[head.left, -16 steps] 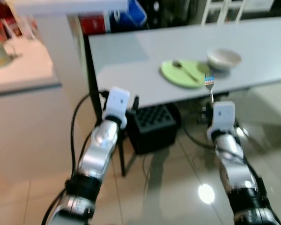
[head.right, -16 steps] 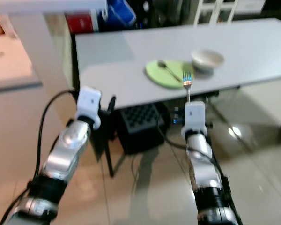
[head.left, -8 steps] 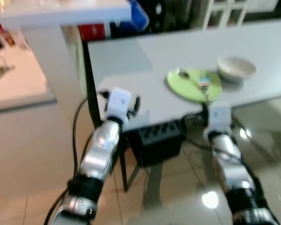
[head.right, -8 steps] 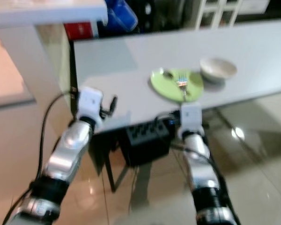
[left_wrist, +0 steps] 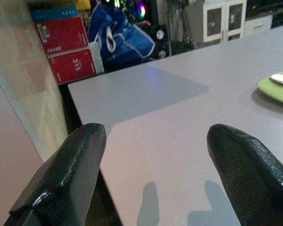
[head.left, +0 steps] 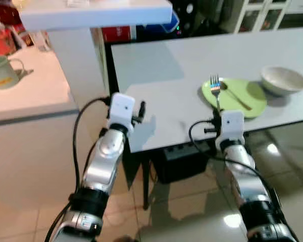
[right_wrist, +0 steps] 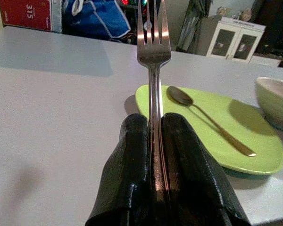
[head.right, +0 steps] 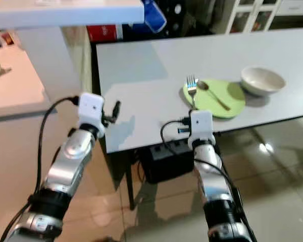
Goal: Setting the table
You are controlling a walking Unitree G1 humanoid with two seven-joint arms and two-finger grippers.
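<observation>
The right hand [right_wrist: 153, 155] is clamped on a fork [right_wrist: 153, 52], tines pointing forward, at the bench [head.left: 156, 91] edge. The green plate [head.left: 252, 98] with a spoon [head.left: 235, 96] lies just ahead and slightly right, nearer this hand. The left hand [left_wrist: 151, 165] hovers wide apart and empty over the bench's near corner.

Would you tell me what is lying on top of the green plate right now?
A spoon lies across the green plate. The fork is not on it; the right gripper holds it roughly level before the plate's near rim, hiding a sliver.
</observation>
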